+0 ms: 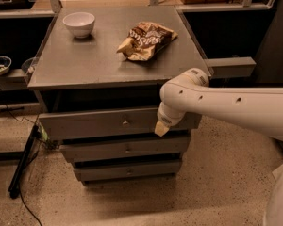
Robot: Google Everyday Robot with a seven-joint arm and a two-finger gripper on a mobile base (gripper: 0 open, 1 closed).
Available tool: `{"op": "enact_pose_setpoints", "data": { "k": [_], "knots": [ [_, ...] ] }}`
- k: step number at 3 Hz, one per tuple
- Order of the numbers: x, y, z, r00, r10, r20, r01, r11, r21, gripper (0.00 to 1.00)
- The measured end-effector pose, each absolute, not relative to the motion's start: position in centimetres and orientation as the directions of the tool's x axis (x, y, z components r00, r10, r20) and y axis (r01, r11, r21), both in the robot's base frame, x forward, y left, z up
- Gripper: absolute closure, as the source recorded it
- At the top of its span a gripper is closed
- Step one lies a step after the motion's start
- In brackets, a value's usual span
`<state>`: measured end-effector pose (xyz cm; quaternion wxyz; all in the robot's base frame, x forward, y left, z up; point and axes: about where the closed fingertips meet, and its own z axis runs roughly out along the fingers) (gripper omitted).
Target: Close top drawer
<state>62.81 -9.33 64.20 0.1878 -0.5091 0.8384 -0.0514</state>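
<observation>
The top drawer [94, 122] is a wide grey front with a small round metal knob [125, 123] at its centre. It stands pulled out from the grey cabinet, with a dark gap above it under the cabinet top. My white arm reaches in from the right. My gripper [161, 126] is at the drawer front's right part, right of the knob, touching or very near the panel.
Two narrower grey drawer fronts [127, 148] sit below. On the cabinet top [85, 60] are a white bowl [79, 23] and a brown snack bag [146, 40]. A black pole [23, 161] leans on the floor at the left. Shelves stand behind and beside.
</observation>
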Motion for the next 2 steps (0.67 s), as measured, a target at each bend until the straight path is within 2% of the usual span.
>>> {"op": "enact_pose_setpoints", "data": {
  "k": [1,2],
  "knots": [
    [62.81,-9.33,64.19,-0.411,-0.873,-0.263,-0.834,0.476,-0.277,0.00],
    [62.81,-9.33,64.19,-0.411,-0.873,-0.263,-0.834,0.476,-0.277,0.00]
  ]
}}
